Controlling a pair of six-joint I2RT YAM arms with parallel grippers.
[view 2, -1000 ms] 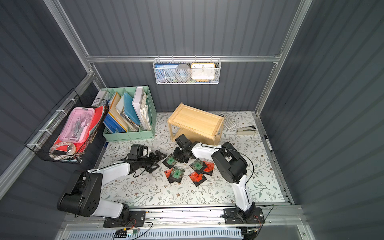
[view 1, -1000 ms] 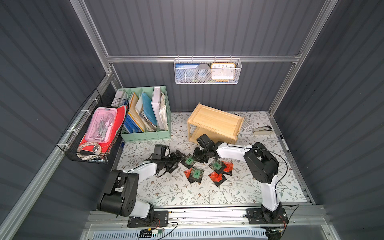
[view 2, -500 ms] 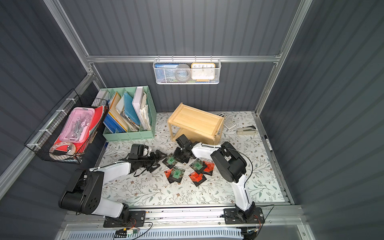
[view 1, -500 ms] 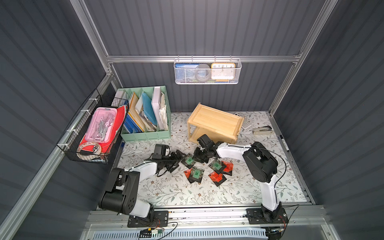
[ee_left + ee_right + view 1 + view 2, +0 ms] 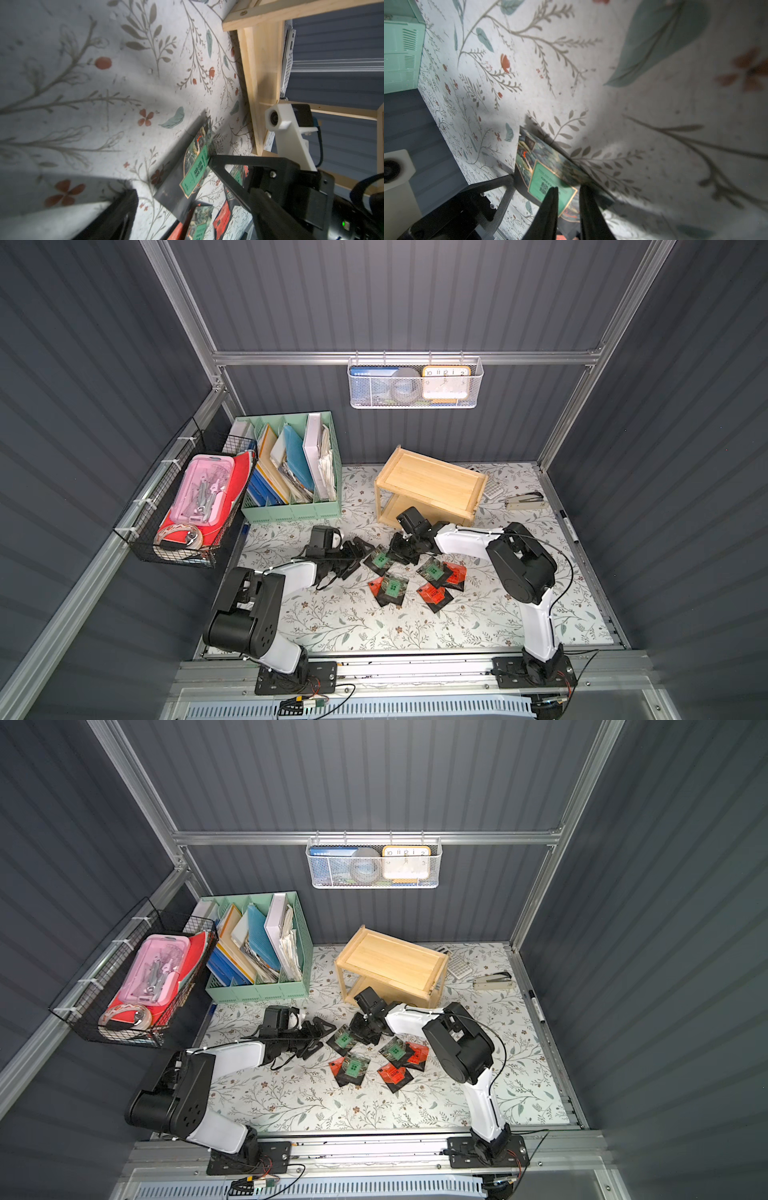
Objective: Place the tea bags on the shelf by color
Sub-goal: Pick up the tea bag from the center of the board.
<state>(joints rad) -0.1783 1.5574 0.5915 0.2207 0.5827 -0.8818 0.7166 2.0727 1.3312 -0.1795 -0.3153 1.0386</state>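
Right gripper (image 5: 569, 188) clamped on a green-label tea bag (image 5: 544, 182); left gripper (image 5: 357, 553) has its jaws spread wide just beside it.
The bag is tilted on the floral mat (image 5: 332, 614), near the front of the shelf (image 5: 432, 481); can't tell whether its low corner touches the mat. The other five tea bags (image 5: 434, 593) overlap in a loose cluster just robot-side of it. The right wrist crowds the shelf's front lower edge. A mint file organizer (image 5: 291, 510) stands to the left of the shelf, with a calculator (image 5: 492, 489) and a stapler (image 5: 524, 502) to its right. Bare mat runs from the cluster to the front rail.
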